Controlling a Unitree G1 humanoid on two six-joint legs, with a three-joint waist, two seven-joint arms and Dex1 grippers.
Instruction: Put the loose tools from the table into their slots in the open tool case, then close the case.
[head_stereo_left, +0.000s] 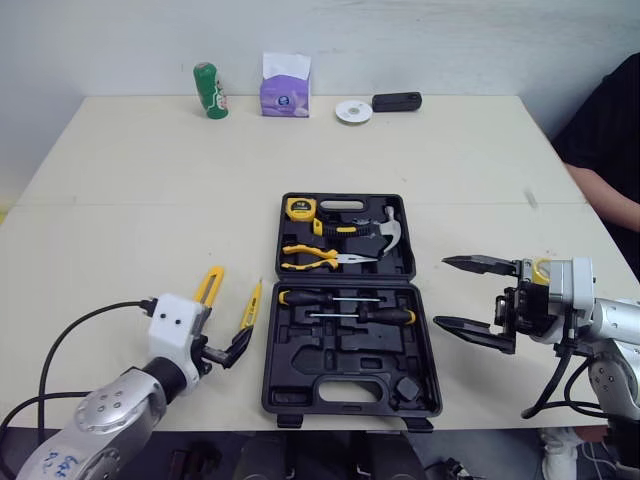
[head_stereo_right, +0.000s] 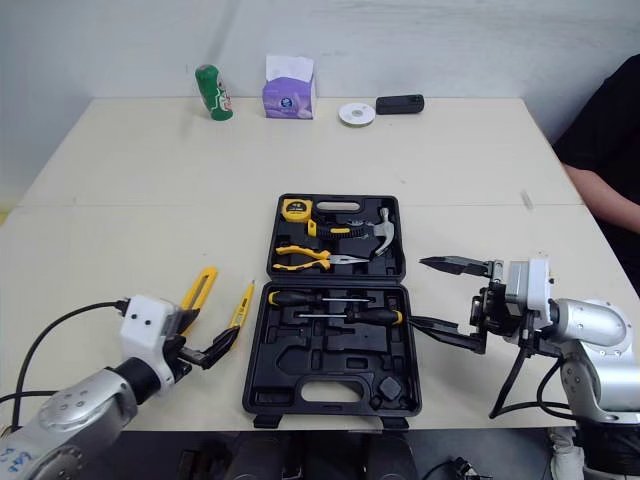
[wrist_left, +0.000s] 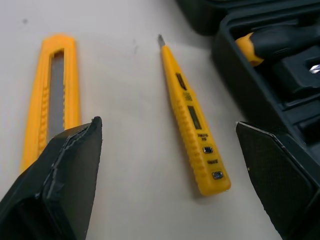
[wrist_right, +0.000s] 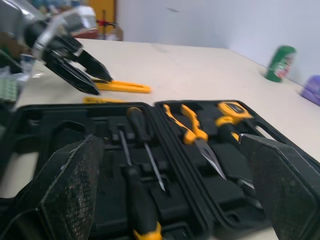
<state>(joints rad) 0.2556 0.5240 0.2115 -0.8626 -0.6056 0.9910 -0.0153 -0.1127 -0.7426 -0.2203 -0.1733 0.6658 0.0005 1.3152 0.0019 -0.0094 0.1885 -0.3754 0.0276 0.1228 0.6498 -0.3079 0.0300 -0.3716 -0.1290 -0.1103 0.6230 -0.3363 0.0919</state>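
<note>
Left wrist view: left gripper (wrist_left: 167, 125) over tester pen (wrist_left: 200, 150), its right finger (head_stereo_left: 441, 292) beside tool case (head_stereo_left: 300, 385), both jaws released.

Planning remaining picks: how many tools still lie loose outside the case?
2: a utility knife and a tester pen, side by side left of the case, beside the left gripper. None apparently hidden.

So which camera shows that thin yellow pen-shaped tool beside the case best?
The left wrist view: the yellow tester pen lies close up, metal tip, label and buttons plain. Both eye views show it small, between the utility knife and the tool case. The right wrist view catches a yellow sliver beyond the case.
</note>
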